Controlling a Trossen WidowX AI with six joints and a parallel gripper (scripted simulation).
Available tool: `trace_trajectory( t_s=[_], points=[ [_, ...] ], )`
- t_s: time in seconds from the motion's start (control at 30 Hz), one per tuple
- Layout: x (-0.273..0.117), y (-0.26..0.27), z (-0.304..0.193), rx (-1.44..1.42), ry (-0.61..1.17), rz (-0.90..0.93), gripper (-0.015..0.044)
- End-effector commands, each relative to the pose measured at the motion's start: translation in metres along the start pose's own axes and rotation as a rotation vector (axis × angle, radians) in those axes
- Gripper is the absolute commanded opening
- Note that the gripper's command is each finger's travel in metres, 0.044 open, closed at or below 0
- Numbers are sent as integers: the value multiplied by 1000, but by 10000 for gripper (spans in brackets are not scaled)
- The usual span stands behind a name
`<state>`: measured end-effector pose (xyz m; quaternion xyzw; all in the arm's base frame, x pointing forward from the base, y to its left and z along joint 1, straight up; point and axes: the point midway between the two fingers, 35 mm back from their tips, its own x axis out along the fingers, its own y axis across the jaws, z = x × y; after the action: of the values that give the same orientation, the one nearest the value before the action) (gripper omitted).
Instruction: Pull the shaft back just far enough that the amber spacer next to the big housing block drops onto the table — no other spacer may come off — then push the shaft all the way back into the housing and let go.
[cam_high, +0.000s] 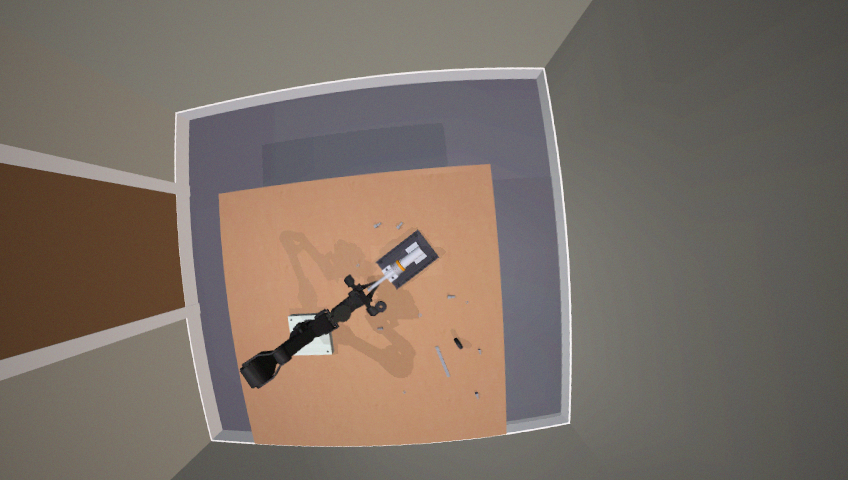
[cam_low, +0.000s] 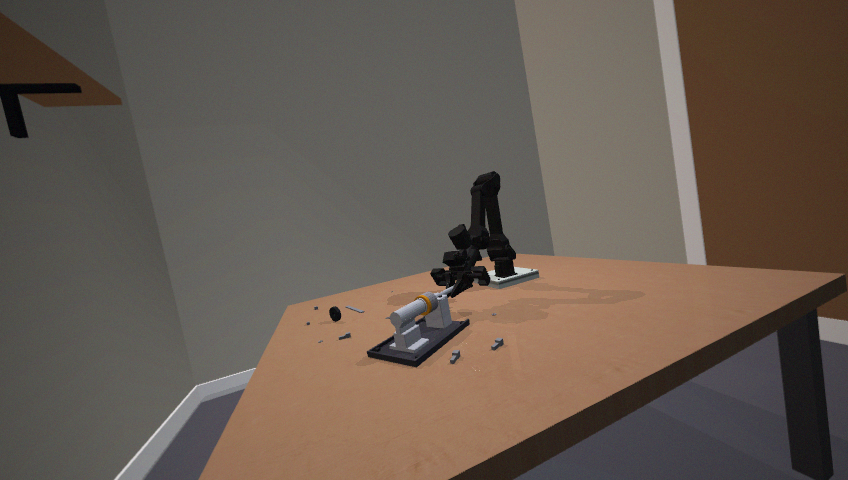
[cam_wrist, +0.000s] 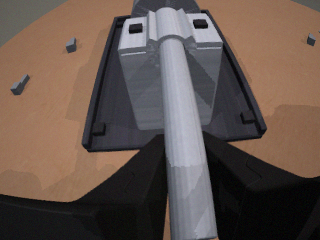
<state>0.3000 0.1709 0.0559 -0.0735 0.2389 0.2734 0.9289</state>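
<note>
A dark base plate (cam_high: 423, 240) (cam_low: 392, 353) (cam_wrist: 107, 114) carries two grey blocks with a grey shaft (cam_high: 377, 283) (cam_low: 443, 293) (cam_wrist: 176, 94) running through them. An amber spacer (cam_high: 402, 267) (cam_low: 426, 300) sits on the shaft line between the blocks, with grey sleeves beside it. It is still up on the fixture. My gripper (cam_high: 367, 289) (cam_low: 453, 289) (cam_wrist: 180, 141) is shut on the free end of the shaft, just outside the near block (cam_wrist: 143, 74). The shaft end sticks out past my fingers in the wrist view.
Small grey loose parts (cam_high: 376, 225) (cam_low: 496, 343) (cam_wrist: 20, 83) lie scattered on the table around the fixture. A black disc (cam_high: 457, 342) (cam_low: 335, 313) and a thin grey strip (cam_high: 442, 361) lie to one side. The arm's white mounting plate (cam_high: 318, 344) (cam_low: 517, 274) is behind me.
</note>
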Motion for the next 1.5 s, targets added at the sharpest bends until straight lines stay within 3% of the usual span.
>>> trace_trajectory(
  t_s=[0.0, 1.47],
  points=[
    [-1, 1, 0, -3, -1, 5, 0],
    [-5, 1, -3, -3, 0, 5, 0]
  ],
)
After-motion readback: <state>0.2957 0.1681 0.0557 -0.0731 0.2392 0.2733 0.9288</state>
